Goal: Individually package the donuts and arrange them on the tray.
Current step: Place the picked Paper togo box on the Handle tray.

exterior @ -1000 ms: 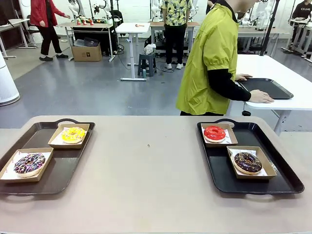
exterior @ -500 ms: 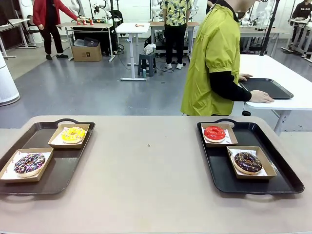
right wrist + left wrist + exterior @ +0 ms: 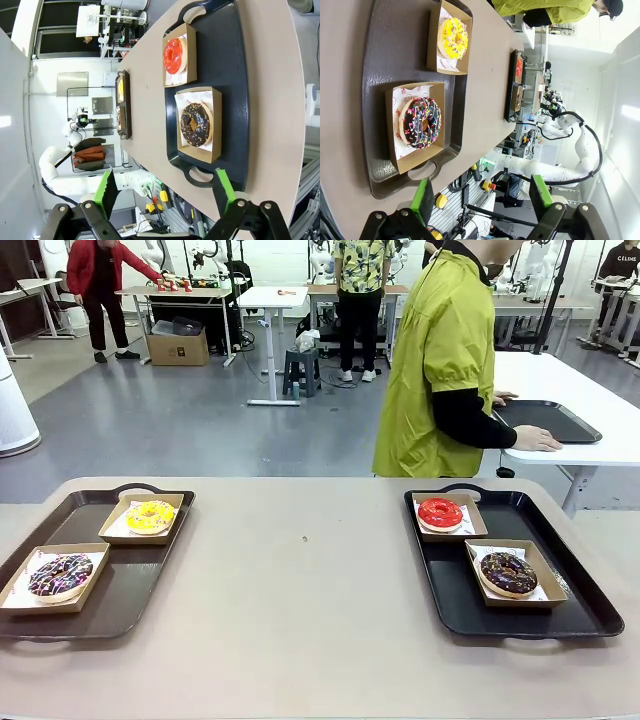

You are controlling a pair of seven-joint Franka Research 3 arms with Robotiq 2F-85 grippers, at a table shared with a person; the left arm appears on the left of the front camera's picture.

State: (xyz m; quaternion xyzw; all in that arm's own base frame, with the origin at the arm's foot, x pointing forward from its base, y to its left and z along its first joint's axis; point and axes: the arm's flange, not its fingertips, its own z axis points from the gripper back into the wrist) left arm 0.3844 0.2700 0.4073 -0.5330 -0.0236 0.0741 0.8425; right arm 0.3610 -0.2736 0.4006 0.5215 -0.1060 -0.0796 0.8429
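Two black trays lie on the table, each holding two open cardboard boxes with one donut apiece. The left tray [image 3: 120,590] carries a yellow-iced donut [image 3: 151,516] and a chocolate donut with coloured sprinkles [image 3: 60,576]. On the right tray [image 3: 520,615] sit a red-iced donut [image 3: 440,512] and a dark chocolate donut [image 3: 509,573]. My left gripper [image 3: 481,196] hangs open outside the near end of its tray [image 3: 380,50], short of the sprinkled donut [image 3: 422,122] and the yellow one [image 3: 453,38]. My right gripper [image 3: 165,189] is open too, high up and short of the dark donut [image 3: 195,124] and the red one [image 3: 174,55].
A person in a yellow-green top [image 3: 435,370] stands beyond the far edge, turned toward a white side table [image 3: 590,440] with both hands at another black tray [image 3: 548,420]. A wide bare strip of tabletop [image 3: 305,570] separates the two trays.
The person in the yellow-green top has shifted slightly to the right. Both grippers, the trays and the donuts have stayed put.
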